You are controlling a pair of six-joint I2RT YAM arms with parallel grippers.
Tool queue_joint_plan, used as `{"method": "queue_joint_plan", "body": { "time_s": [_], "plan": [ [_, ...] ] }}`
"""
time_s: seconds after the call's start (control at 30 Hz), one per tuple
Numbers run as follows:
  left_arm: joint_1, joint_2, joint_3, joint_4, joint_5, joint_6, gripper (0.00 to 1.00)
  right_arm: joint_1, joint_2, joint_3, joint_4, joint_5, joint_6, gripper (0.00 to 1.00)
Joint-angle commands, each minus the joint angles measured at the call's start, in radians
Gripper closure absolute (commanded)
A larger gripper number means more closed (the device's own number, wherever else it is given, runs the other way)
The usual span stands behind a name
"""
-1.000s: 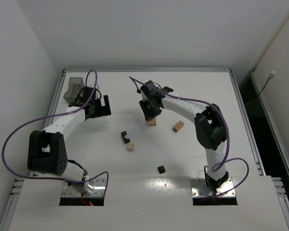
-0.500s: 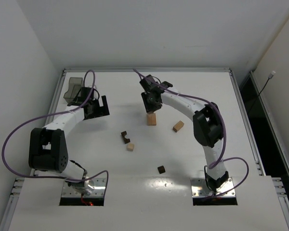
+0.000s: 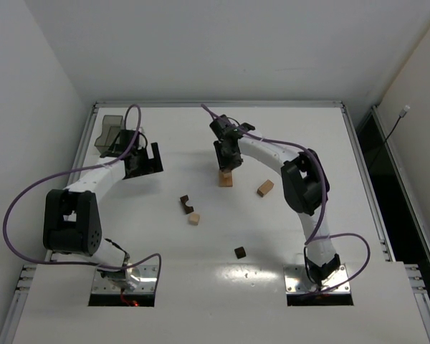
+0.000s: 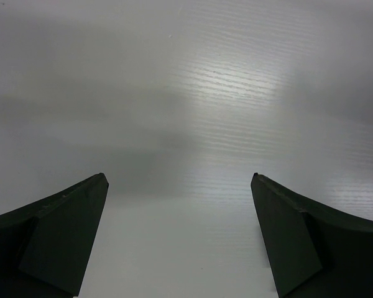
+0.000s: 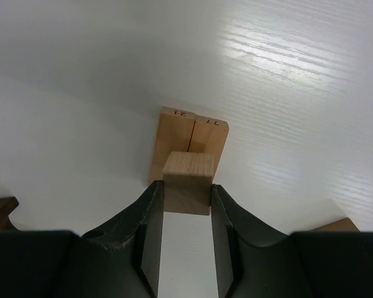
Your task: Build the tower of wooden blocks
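Nearest the arm bases, a dark brown cube (image 3: 239, 251) lies alone on the white table (image 3: 129, 229). Beyond it, a tan cube (image 3: 193, 218) sits just beside a dark notched block (image 3: 185, 203), and a tan oblong block (image 3: 265, 188) lies off to the right. None of these has shifted over the last second.

Farther back, mid-table, stands the wood block tower (image 3: 226, 181), which is so far a pair of tan blocks lying side by side. The right gripper (image 3: 228, 166) hangs directly over it, pinching a small tan cube (image 5: 188, 177). A second ago this gripper leaned over the pair at a tilt. It now stands more upright, and its elbow has swung left.

At far left, the left gripper (image 3: 145, 159) has its fingers (image 4: 62, 236) spread wide with nothing between them, and it has barely moved. The grey bin (image 3: 111, 133) sits behind it.

The overhead view hides part of the held cube behind the gripper. The right wrist view shows it over the near end of the pair, whose end faces carry printed numbers. Whether the cube touches the pair cannot be told. The left wrist view shows only bare table.
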Motion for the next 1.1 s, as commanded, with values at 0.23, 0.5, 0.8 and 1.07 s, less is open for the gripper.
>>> {"method": "queue_joint_plan", "body": {
  "time_s": [0.23, 0.5, 0.8, 1.07],
  "plan": [
    [0.015, 0.016, 0.004, 0.033, 0.025, -0.011, 0.0, -0.027, 0.028, 0.054, -0.001, -0.034, 0.022, 1.0],
    [0.024, 0.016, 0.004, 0.033, 0.028, -0.011, 0.0, -0.046, 0.037, 0.054, 0.008, -0.091, 0.045, 1.0],
    [0.024, 0.007, -0.005, 0.042, 0.028, -0.011, 0.0, -0.064, 0.047, 0.054, 0.008, -0.114, 0.055, 1.0],
    [0.024, 0.007, -0.005, 0.042, 0.038, -0.011, 0.0, -0.064, 0.056, 0.063, 0.017, -0.123, 0.055, 1.0]
  ]
}}
